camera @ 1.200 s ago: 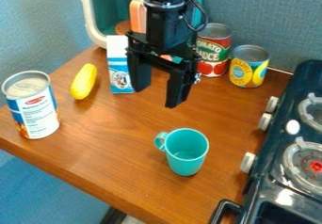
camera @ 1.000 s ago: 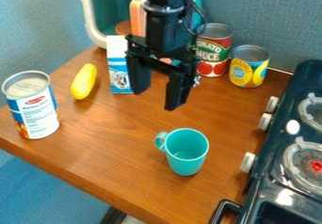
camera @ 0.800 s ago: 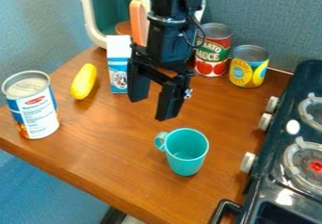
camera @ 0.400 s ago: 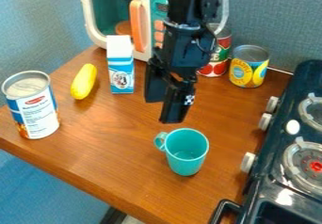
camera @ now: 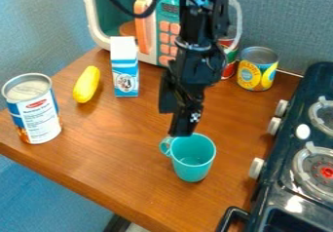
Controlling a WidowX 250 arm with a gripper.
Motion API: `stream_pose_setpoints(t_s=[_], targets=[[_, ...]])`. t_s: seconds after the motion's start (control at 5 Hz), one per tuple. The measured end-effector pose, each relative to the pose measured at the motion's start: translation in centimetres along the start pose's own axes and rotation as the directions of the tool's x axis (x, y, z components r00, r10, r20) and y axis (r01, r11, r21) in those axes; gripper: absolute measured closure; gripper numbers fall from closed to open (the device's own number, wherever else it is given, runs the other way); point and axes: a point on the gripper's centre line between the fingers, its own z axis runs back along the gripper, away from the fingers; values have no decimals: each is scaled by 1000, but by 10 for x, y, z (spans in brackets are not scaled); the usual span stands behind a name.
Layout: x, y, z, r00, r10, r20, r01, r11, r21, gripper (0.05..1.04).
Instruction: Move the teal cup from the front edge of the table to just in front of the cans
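Little seemed done, with the grasp left to make: I had the black two-finger gripper [camera: 174,123] spread and empty, near the upright, glossy turquoise mug [camera: 194,165] below the frame's centre.

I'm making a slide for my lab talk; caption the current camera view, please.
A black two-finger gripper hangs open near a teal mug on a wooden table beside a toy stove.

The cup [camera: 193,159] is plain teal. Left of cup, the squash [camera: 86,85] is yellow w/ the tall can [camera: 40,116] white, blue & orange. Behind cup, the carton [camera: 125,70] is white & blue; the worktop [camera: 117,150] under cup is brown w/ wood grain.
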Motion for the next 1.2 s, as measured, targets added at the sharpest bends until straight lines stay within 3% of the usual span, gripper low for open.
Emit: stream_pose_setpoints(t_s=[0.2,0.4,0.8,1.0,1.2], targets=[[4,2,-17,996,61,60,-63,998,30,82],[13,-1,-22,988,69,136,-73,997,23,82],[20,0,-27,984,82,161,-85,996,14,137],[29,4,-28,973,82,217,-91,995,30,453],[30,3,-39,974,95,207,-99,995,10,716]])
